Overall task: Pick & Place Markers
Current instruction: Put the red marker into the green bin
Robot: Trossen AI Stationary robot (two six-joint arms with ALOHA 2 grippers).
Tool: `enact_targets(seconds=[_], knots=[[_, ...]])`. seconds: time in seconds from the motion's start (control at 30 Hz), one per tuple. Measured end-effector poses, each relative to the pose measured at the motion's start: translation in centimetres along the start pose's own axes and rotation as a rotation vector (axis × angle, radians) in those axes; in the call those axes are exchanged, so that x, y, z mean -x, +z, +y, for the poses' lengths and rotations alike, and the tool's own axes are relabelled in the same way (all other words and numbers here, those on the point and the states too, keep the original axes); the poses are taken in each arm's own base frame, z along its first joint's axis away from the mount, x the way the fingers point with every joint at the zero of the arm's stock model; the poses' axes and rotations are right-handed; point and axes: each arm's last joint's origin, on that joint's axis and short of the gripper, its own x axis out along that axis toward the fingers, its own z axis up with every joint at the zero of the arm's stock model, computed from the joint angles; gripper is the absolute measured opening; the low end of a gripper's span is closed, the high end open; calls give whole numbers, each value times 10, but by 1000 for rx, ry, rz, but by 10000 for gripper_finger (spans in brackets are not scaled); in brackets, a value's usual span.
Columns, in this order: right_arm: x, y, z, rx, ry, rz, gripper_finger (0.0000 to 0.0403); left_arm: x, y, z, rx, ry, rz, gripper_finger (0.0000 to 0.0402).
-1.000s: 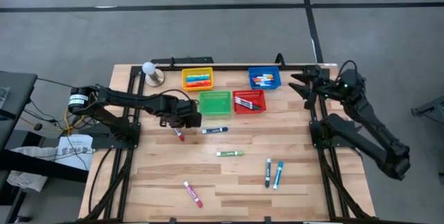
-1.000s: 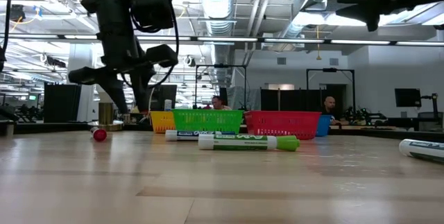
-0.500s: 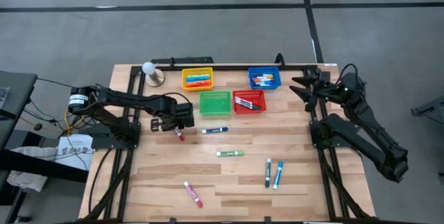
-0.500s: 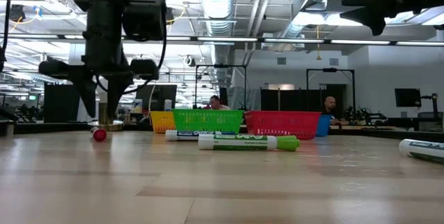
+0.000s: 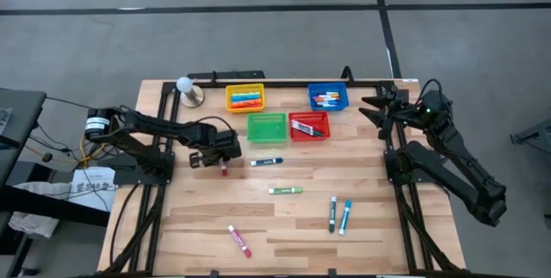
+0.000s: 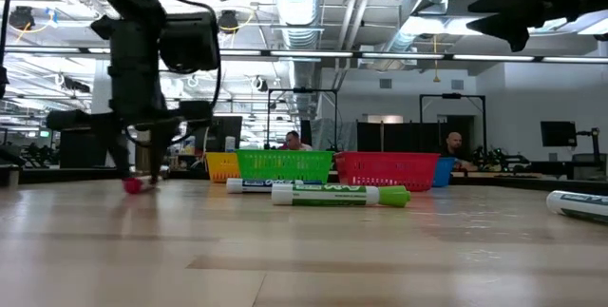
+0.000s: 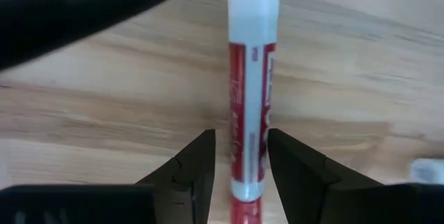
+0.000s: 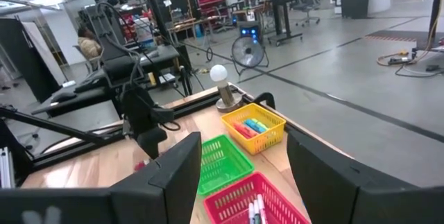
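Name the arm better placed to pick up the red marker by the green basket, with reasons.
Left. Its pincer is down at the table with open fingers on either side of the red marker. The right pincer waits raised at the table's far right edge.

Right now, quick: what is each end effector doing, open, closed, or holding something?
Left end effector: open, fingers astride the red felt-tip marker with a white cap on the table, not gripping.
Right end effector: open, empty, raised.

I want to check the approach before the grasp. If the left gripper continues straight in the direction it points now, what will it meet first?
The left gripper points down at the red marker, which lies between its open fingers. It would probably meet that marker first, then the wooden table beneath.
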Motion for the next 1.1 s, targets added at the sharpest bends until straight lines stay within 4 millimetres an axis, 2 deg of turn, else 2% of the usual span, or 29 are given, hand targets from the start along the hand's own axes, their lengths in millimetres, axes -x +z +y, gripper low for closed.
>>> enact_targets(seconds=[0.3,0.53,0.7,0.83,1.1], knots=[[0,0,0,-2,0,3,205,-10,0,13,-7,20,-3,125],[0,-6,-1,-41,-8,57,205,-12,1,14,-44,22,-30,64],[0,-6,-1,-36,-13,58,205,-12,1,14,-50,22,-48,64],[3,-5,-2,-45,-115,26,205,-12,2,14,-83,20,-55,72],[24,-5,10,-69,-190,-76,205,-3,3,16,-100,-25,-112,65]])
